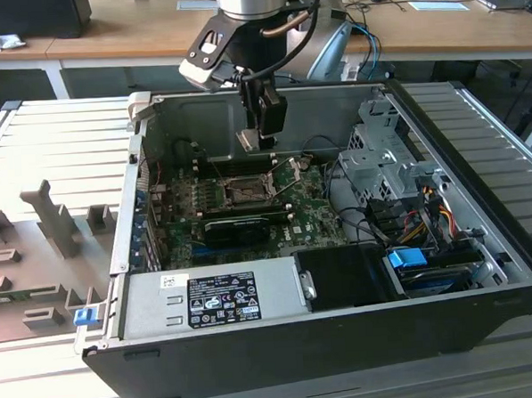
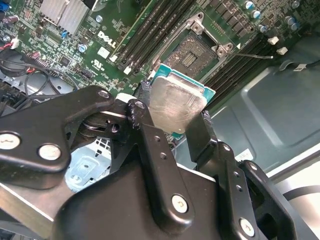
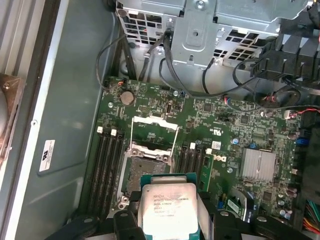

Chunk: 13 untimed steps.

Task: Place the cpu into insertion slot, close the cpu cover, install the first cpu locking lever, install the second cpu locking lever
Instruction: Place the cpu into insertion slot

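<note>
Cpu (image 2: pixel 175 107) first: you have it pinched by two opposite edges in the claw (image 2: pixel 174 109). The black fingers (image 2: pixel 200 132) are closed on its sides, so the silvery face is left bare and the underside is free to meet the socket. In the exterior view it hangs in the upper centre of the frame, above the green board and apart from it, not yet seated.

Just beyond the chip lies the insertion slot (image 3: pixel 150 172), dark and with nothing in it. You seem to carry the chip roughly level and square to the slot, and I judge that is meant to let it drop in without tilting.

At the slot's far edge the cpu cover (image 3: pixel 154 122) stands swung up on its hinge, which leaves the socket reachable from above. A thin locking lever (image 2: pixel 252 56) juts out unlatched beside it, probably for the same reason. Long memory slots (image 3: pixel 107 165) flank the socket.

Farther out, the computer case (image 1: pixel 282 341) lies on its side with its panel off on the ribbed grey bench (image 1: pixel 58 139), so the board faces up toward your arm.
</note>
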Motion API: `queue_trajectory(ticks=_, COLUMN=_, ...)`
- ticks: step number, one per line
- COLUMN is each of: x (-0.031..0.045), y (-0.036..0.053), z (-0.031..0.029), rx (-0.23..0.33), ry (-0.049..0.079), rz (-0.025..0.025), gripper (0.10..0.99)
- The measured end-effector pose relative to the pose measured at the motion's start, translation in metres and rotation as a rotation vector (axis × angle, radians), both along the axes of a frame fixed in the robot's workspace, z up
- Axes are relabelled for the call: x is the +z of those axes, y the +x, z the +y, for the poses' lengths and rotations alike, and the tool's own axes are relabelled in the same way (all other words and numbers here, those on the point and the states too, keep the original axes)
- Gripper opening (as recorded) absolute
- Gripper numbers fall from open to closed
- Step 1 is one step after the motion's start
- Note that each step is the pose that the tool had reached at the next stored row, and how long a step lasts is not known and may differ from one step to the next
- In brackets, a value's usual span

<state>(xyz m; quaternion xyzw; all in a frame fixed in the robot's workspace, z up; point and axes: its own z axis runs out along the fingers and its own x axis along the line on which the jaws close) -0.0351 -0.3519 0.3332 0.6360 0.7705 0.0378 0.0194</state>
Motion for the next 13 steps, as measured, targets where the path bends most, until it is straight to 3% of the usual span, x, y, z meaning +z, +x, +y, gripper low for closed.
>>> queue_trajectory(ticks=13, x=-0.0073, y=0.0, z=0.0, rx=0.0, ry=0.0, rz=0.0, gripper=0.529)
